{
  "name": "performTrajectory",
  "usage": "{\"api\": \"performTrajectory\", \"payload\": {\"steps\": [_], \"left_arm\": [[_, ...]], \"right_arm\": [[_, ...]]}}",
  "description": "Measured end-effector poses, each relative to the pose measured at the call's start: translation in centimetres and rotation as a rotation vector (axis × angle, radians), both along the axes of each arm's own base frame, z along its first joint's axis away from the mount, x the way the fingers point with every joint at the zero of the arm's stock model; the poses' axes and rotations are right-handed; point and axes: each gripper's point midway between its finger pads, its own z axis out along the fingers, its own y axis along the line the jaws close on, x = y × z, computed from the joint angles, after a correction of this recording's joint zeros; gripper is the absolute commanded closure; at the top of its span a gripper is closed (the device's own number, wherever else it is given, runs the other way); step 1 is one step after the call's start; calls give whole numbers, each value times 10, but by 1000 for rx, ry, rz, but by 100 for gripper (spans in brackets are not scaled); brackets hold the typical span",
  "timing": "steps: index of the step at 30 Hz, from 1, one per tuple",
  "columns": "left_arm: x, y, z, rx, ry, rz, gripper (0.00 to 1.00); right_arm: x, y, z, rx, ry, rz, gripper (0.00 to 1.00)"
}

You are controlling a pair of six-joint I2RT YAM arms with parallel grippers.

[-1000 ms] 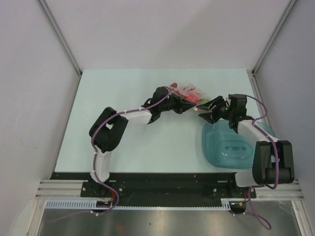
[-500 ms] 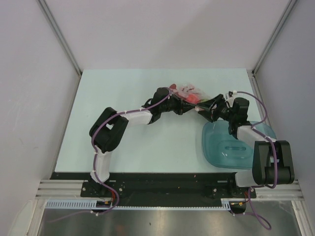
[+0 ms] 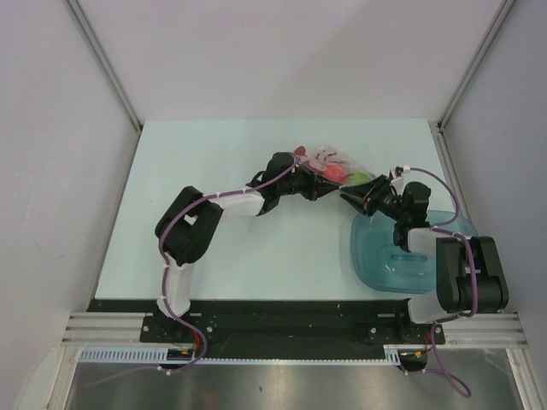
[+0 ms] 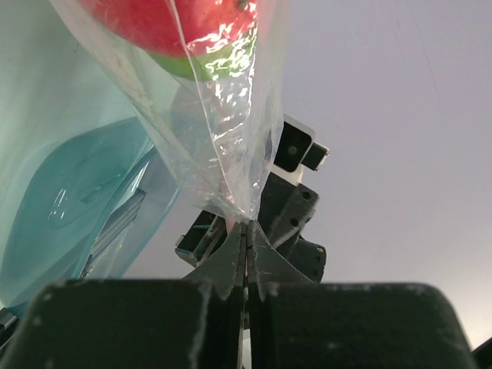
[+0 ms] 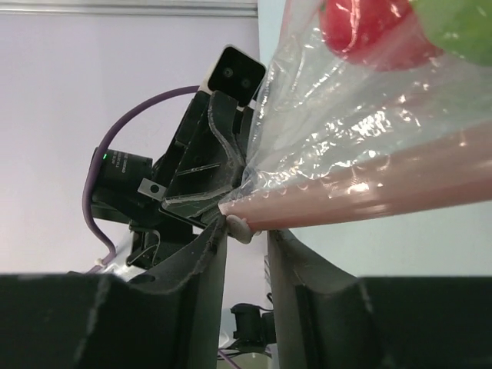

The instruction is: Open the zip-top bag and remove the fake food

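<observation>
The zip-top bag (image 3: 332, 162) is held off the table at the back middle, with red toys and a lime-green fruit (image 3: 360, 178) inside. My left gripper (image 3: 320, 184) is shut on the bag's clear edge (image 4: 244, 207). A red fruit (image 4: 169, 19) and the green fruit (image 4: 223, 61) hang above it. My right gripper (image 3: 355, 197) is open by a narrow gap. The end of the pinkish-red zip strip (image 5: 361, 196) and its white tab (image 5: 241, 229) lie between the fingertips, the tab against the left finger (image 5: 211, 254). The lobster cannot be made out.
The translucent teal-blue tray (image 3: 410, 256) lies on the table at the right, under my right arm, and also shows in the left wrist view (image 4: 69, 207). White walls stand close on three sides.
My right gripper has stayed at the bag's corner, and its jaws have narrowed around the zip strip's end. My left gripper has kept its hold.
</observation>
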Motion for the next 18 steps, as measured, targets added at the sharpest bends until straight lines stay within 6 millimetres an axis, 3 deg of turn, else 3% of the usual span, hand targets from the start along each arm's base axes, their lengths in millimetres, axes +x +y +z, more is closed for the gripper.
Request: {"api": "performTrajectory", "payload": {"steps": [7,9,11,12,15,18], "left_arm": [[-2,0,0,0,3,-9,100],[-4,-1,-1,1,5,-16,100],[-6,-2,1,-3,5,-27,90],[-6,-2,1,-4,3,-32,74],[-9,-3,0,8,-8,-54,53],[-11,-4,2,25,-21,-78,44]], "right_arm": [[-3,-14,-5,42,35,-52,87],[-1,-20,-3,44,28,-70,96],[1,-23,-2,49,25,-79,100],[1,-24,0,56,27,-83,100],[2,-25,2,65,24,-86,100],[1,-25,1,68,33,-83,100]]}}
